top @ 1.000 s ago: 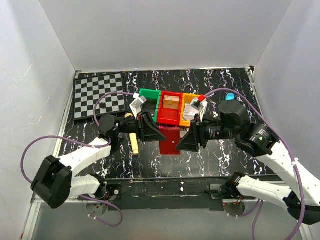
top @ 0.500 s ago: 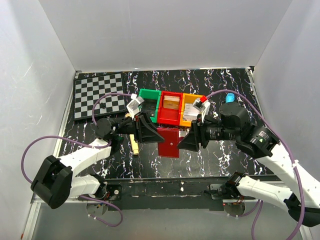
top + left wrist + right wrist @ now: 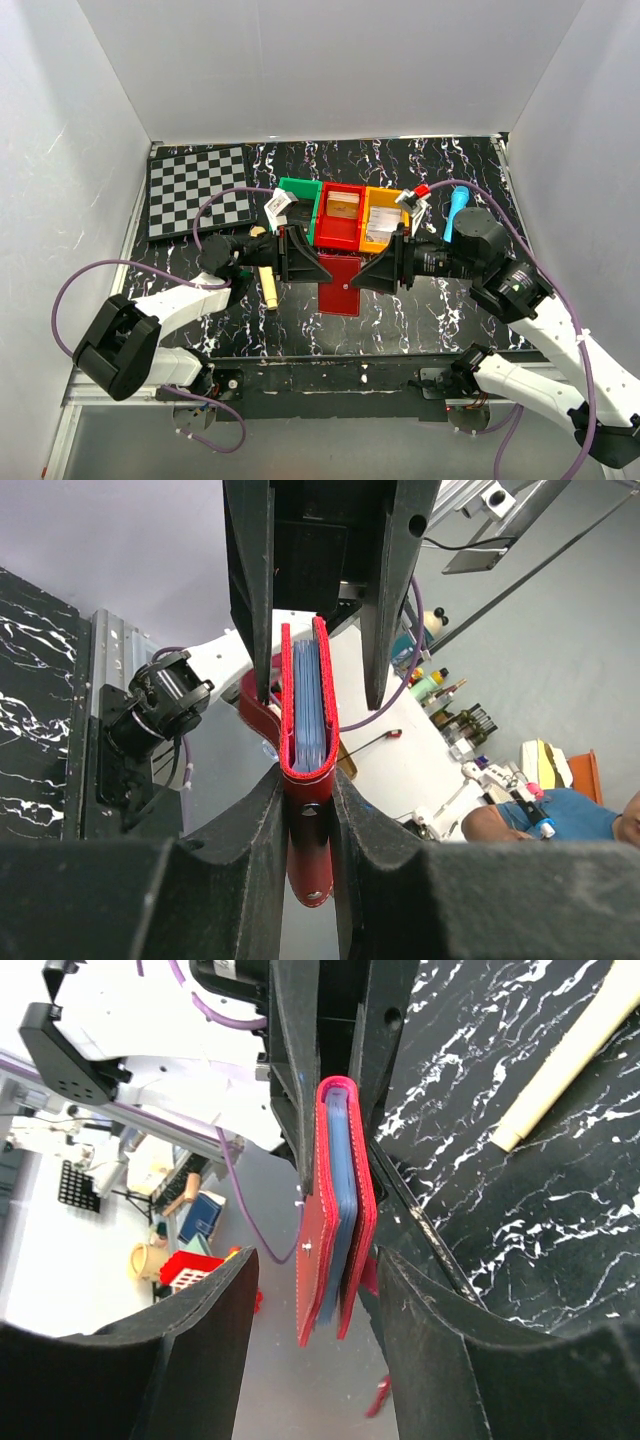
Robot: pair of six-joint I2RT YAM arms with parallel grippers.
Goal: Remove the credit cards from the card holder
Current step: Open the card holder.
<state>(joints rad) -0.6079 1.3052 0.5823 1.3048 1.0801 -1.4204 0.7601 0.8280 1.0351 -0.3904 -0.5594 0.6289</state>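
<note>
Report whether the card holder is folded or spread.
Folded: card holder shows both red covers close together, blue edges sandwiched between.

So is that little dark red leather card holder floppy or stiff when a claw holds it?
Probably fairly stiff: the dark red leather card holder sticks straight out of the left claw without drooping. The pale blue layers packed inside likely stiffen it. Its outer snap flap splays away, so that part looks bendy.

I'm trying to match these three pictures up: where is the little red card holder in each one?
Top external: card holder at centre, between left gripper and right gripper.
Left wrist: card holder at centre, edge-on, blue inside showing.
Right wrist: card holder at centre, edge-on.
Shared landmark: black marbled table.
</note>
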